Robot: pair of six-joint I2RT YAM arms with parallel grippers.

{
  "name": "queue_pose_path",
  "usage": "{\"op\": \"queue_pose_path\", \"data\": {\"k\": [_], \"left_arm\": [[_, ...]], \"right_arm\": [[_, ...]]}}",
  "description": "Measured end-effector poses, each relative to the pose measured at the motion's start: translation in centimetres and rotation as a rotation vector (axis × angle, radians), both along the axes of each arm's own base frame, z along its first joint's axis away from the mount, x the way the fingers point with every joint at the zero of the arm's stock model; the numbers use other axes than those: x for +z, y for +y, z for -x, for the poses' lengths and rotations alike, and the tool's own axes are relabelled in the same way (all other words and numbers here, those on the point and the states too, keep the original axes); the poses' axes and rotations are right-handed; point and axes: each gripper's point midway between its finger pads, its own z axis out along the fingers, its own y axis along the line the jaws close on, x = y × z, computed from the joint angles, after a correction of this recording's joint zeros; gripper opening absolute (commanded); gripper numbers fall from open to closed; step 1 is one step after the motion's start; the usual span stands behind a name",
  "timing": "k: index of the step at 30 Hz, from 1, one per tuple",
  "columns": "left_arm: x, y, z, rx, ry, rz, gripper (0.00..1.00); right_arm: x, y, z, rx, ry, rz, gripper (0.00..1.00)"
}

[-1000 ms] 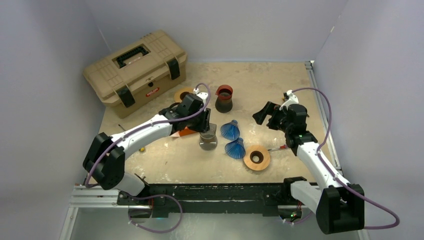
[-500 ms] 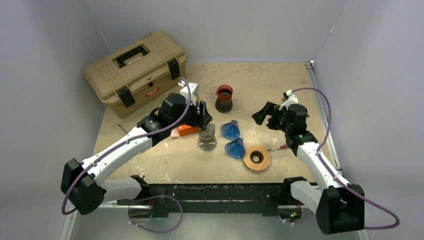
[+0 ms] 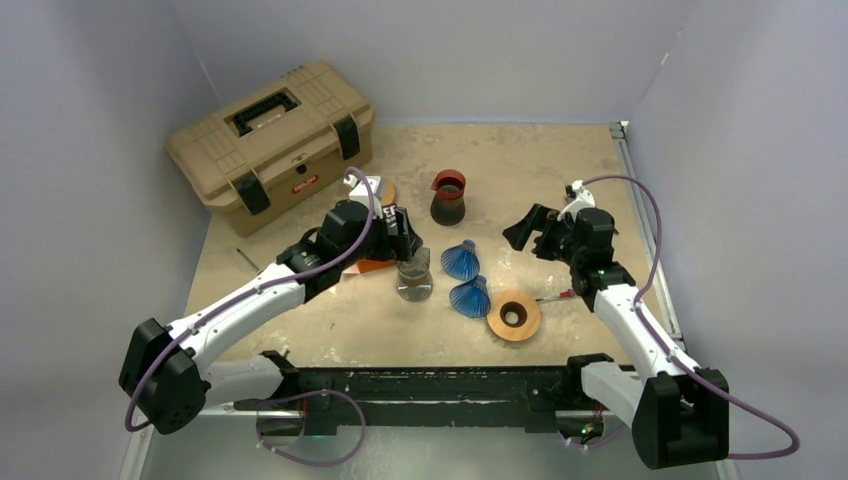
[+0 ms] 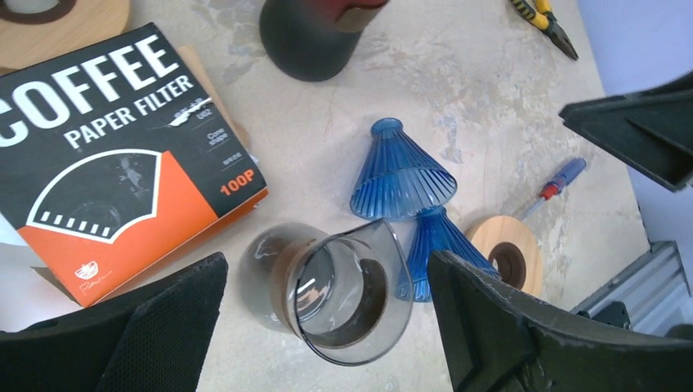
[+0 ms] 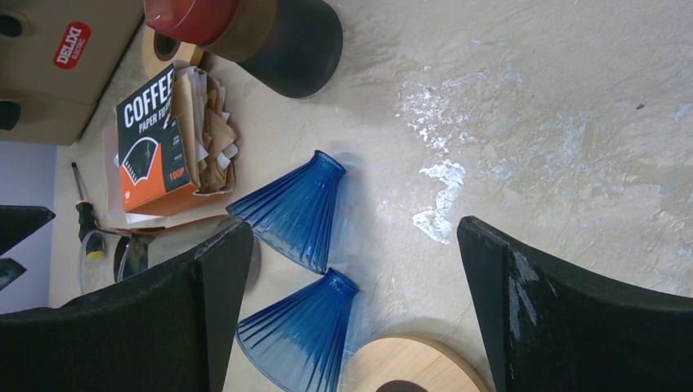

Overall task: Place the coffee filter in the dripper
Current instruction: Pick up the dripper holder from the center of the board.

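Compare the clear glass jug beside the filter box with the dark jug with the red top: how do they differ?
The glass jug is see-through and smoky; the dark jug is opaque black with a red top. The glass jug sits close before the open left tool, framed by it in the left wrist view; the dark jug stands farther back, away from it. Both stand upright.

filter box [image 4: 122,155] left of carafe [image 4: 339,294] (drippers [image 4: 400,173] to its right)

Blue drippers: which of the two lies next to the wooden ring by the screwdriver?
The front blue dripper, nearer the arm bases, lies beside the wooden ring. The rear blue dripper lies farther back, toward the dark carafe.
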Motion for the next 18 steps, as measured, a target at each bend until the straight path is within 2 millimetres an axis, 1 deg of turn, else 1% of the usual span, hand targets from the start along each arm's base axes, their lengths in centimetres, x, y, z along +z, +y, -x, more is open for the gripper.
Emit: {"op": "queue_pose_path", "data": {"k": [2,5,10,12,15,18], "left_arm": [[-0.3,0.4,-0.3,0.028,0.013,0.009,0.94],[-0.7,1.3,-1.5,0.083,0.029,0.024,0.95],[-1.0,4.0,-4.1,0.220,0.046,0.063,0.97],[-1.1,4.9,-4.9,0.265,0.041,0.066,0.98],[-1.2,5.7,-5.6,0.317,0.034,0.055,0.99],[-1.9,6.6,-6.7,0.380,0.044,0.003,0.99]], "right_arm": [[0.0,0.0,0.0,0.000,0.000,0.000,0.99],[0.0,0.0,0.0,0.000,0.000,0.000,0.99],[0.0,0.0,0.0,0.001,0.000,0.000,0.99],[-0.1,0.0,0.0,0.001,0.003,0.000,0.99],[-0.6,0.0,-0.1,0.001,0.018,0.002,0.99],[-1.2,0.0,-0.1,0.002,0.038,0.006,0.99]]}}
